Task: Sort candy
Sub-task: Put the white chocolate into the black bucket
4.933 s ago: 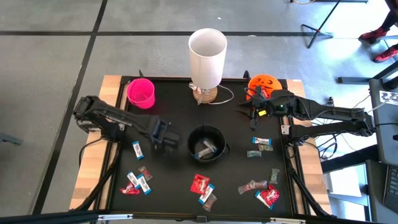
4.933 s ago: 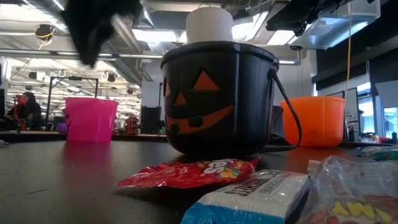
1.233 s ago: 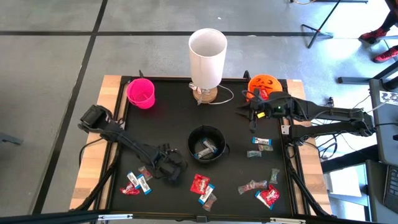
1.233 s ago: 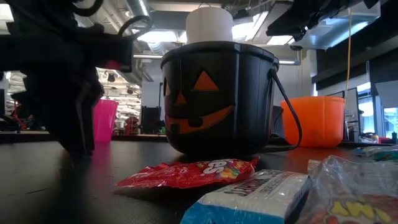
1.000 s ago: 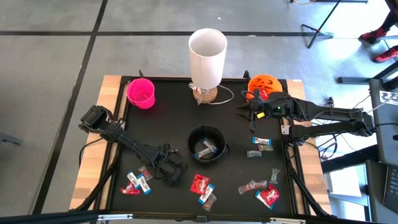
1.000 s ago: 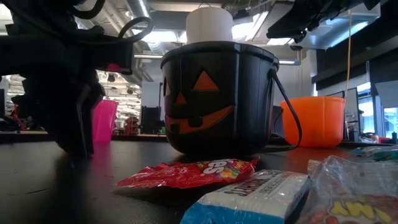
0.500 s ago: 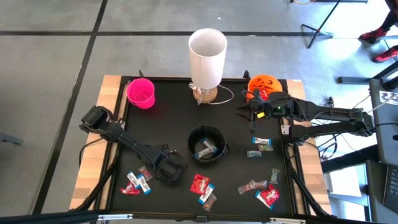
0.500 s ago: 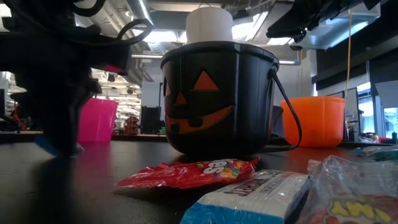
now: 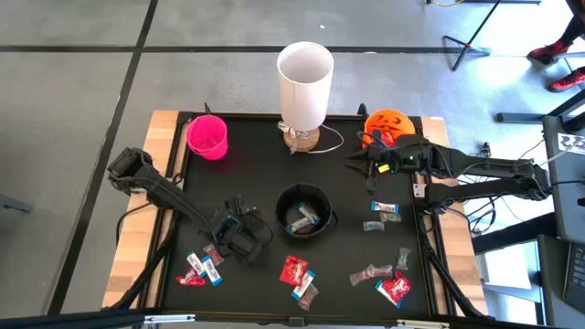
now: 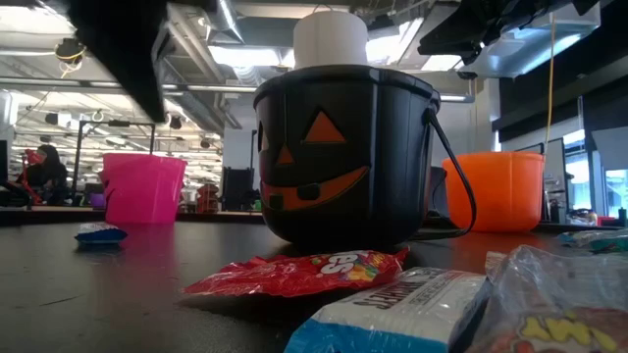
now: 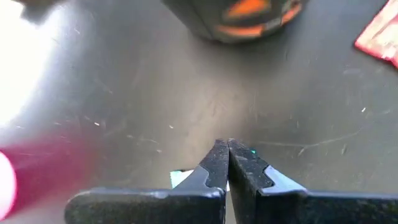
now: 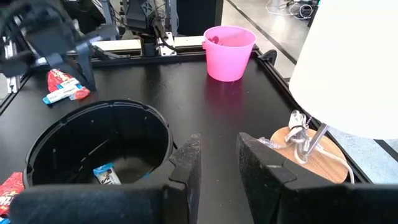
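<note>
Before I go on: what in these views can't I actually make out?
- Whether the shut left gripper holds candy: left wrist view shows only a pale sliver behind its jaws; high view too small.
- Pink cup contents: low view shows only its wall.
- Candy in the black pumpkin bucket: rim hides part of the floor in the right wrist view.

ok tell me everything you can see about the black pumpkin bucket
The black pumpkin bucket is a round, glossy, plastic-looking pail standing upright near the middle of the black table. Its front bears an orange jack-o'-lantern face with triangle eyes and a toothy grin. A thin dark handle hangs down one side. It is open-topped, and a few wrapped candies lie inside. Neither gripper touches it.
</note>
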`<state>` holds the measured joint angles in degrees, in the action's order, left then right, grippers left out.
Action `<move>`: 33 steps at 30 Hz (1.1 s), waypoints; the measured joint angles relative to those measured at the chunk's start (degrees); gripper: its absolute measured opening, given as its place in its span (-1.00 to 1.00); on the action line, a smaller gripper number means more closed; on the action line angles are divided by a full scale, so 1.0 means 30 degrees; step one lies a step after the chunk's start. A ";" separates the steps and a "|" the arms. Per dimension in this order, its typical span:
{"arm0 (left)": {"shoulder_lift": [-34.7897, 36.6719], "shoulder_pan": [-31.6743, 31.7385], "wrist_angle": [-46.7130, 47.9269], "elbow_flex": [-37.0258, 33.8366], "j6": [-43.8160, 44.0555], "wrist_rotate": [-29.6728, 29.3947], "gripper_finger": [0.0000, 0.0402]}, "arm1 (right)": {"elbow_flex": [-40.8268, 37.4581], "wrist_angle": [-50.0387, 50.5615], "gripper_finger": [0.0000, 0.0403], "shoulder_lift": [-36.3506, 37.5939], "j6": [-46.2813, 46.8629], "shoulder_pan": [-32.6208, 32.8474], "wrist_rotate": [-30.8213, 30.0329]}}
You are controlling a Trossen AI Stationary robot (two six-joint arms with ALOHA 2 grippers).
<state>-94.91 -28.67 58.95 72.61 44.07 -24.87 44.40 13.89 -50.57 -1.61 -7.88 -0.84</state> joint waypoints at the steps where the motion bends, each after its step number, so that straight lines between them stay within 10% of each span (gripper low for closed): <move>1: 0.0097 0.0000 0.0211 0.0209 -0.0026 -0.0078 -1.00 | 0.0000 -0.0007 -0.51 0.0000 0.0007 0.0000 0.0006; 8: 0.0187 0.0036 0.0519 -0.0303 0.0054 0.1243 -0.94 | 0.0000 -0.0051 -0.51 0.0000 0.0007 0.0000 0.0004; 19: 0.0179 0.1006 -0.0213 -0.3131 -0.4606 0.4428 -0.25 | 0.0000 -0.0118 -0.51 0.0000 0.0007 0.0000 0.0006; 33: 0.0172 0.4422 -0.3305 -0.4426 -1.3693 0.7663 -0.20 | 0.0000 -0.0131 -0.51 0.0000 -0.0038 0.0000 0.0006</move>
<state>-94.39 -15.40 49.04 59.33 2.99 -1.88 44.40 13.50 -50.57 -1.72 -7.88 -0.82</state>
